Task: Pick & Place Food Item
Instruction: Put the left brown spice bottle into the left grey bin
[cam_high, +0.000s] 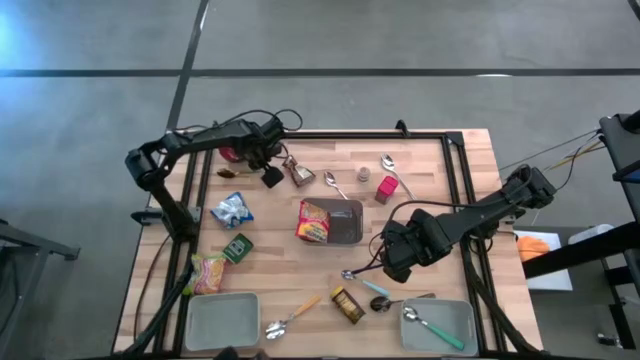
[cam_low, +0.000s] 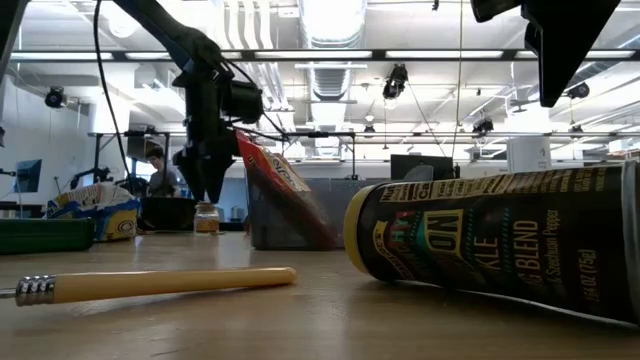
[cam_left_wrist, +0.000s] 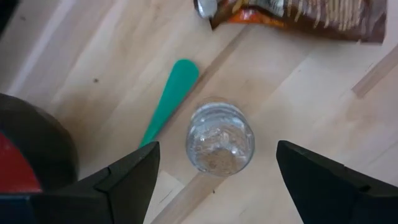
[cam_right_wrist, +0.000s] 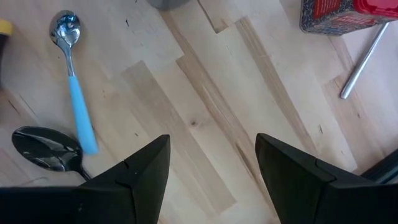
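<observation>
This is a robotics lab or workshop. Exposed ceiling ducts (cam_low: 330, 30) and strip lights hang over cluttered benches (cam_low: 60, 232). The wooden surface (cam_high: 430, 185) stands on bare concrete floor (cam_high: 400, 40).

spice can (cam_low: 500, 245): right end cut off by low view edge | snack bag (cam_left_wrist: 298, 15): top cropped in left wrist view

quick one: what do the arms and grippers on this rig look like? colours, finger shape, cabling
Both arms are dark, near black, built of slim jointed links. The left arm carries loose black cables looping around its wrist; the right arm has a bulkier wrist block with a cable trailing below it. The left gripper and right gripper each have two matte black, wedge-shaped fingers with flat angled faces. No markings are visible.
</observation>
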